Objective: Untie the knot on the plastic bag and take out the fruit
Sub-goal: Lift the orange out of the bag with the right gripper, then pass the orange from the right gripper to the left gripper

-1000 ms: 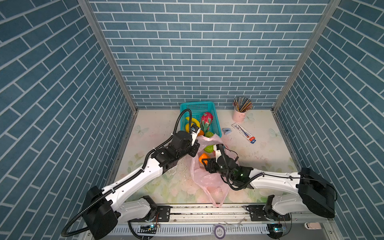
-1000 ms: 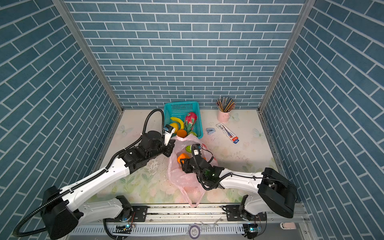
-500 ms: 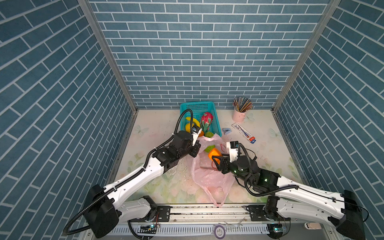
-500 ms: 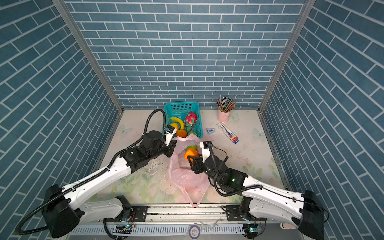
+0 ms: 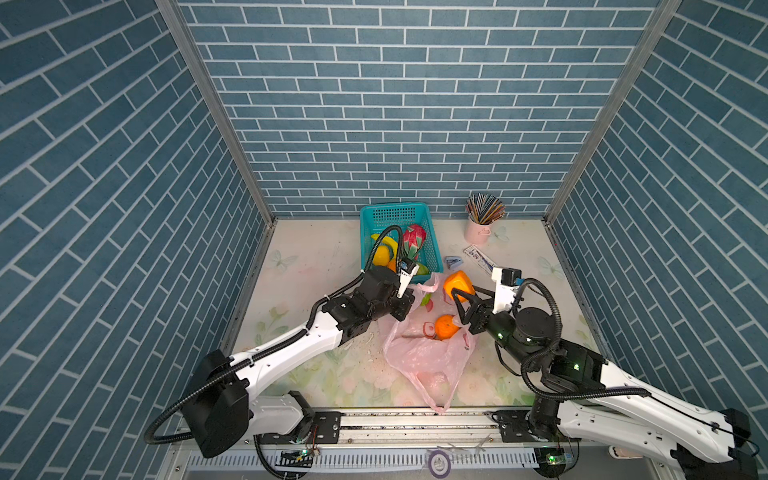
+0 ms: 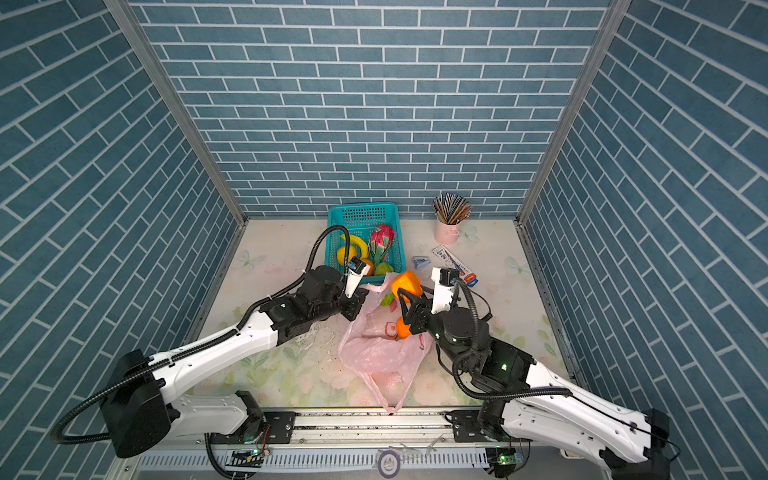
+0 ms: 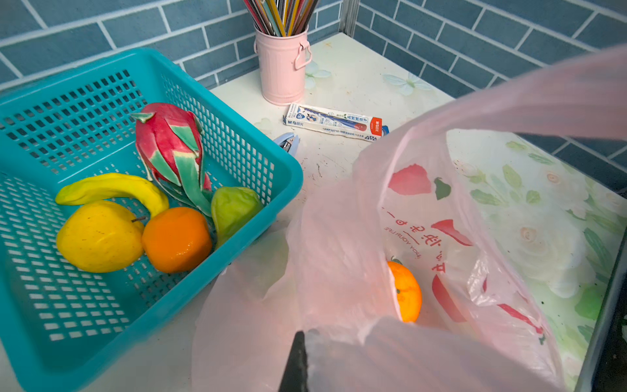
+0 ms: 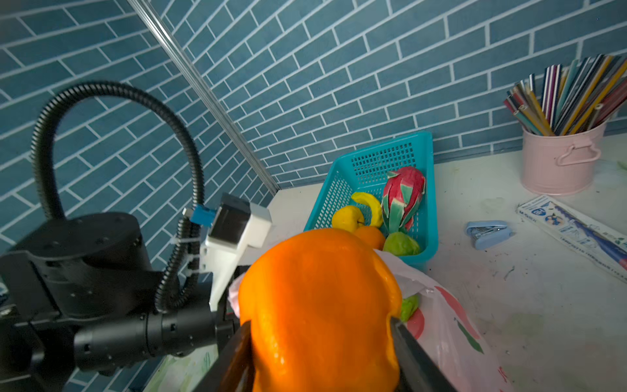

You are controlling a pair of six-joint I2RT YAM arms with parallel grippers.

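Observation:
The pink plastic bag lies open mid-table in both top views. My left gripper is shut on its rim near the basket; in the left wrist view one dark finger shows against the pink film. My right gripper is shut on a large orange fruit, held above the bag's mouth, and that fruit fills the right wrist view between both fingers. A small orange and a green fruit remain in the bag. The knot is out of view.
The teal basket behind the bag holds a dragon fruit, a banana, a yellow fruit, an orange and a green fruit. A pink cup of pencils, a pen box and a blue stapler lie at the back right.
My right gripper has risen out of the bag with the large orange fruit and moved toward the back. The left arm has shifted a little to the right, still holding the bag.

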